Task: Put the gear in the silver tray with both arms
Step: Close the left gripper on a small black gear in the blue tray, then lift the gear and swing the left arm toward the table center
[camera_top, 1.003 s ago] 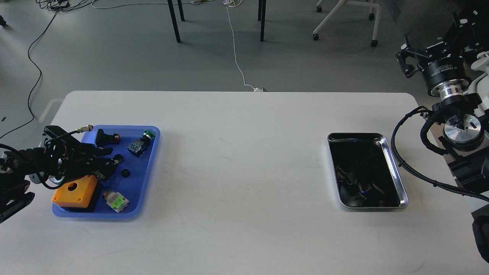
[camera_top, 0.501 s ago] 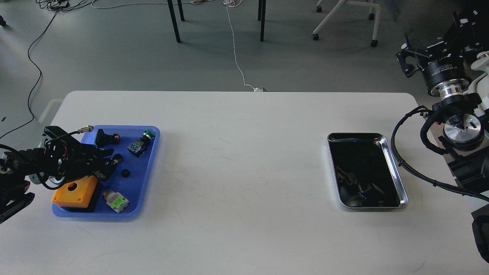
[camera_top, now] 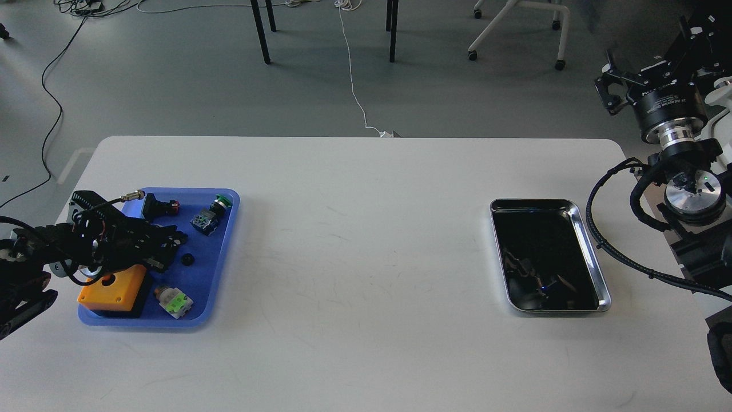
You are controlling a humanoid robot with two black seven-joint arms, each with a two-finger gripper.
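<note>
The gear [camera_top: 187, 259] is a small black round part lying on the blue plastic tray [camera_top: 220, 274] at the left. My left gripper [camera_top: 171, 249] hovers low over that tray, its dark fingers spread, with the tips just left of the gear and not holding it. The silver tray [camera_top: 595, 269] lies on the right side of the table, its dark bottom bare except for reflections. My right gripper [camera_top: 609, 88] is raised beyond the table's far right corner, open and empty, well away from the silver tray.
The blue tray also holds an orange box [camera_top: 111, 289], a green and white switch part [camera_top: 174, 302], a green push button [camera_top: 222, 201], a blue block [camera_top: 201, 220] and a black connector [camera_top: 159, 206]. My right arm's cable [camera_top: 597, 240] loops beside the silver tray.
My left gripper has shifted slightly right and lower over the blue tray, closer to the gear. The right arm has barely moved.
</note>
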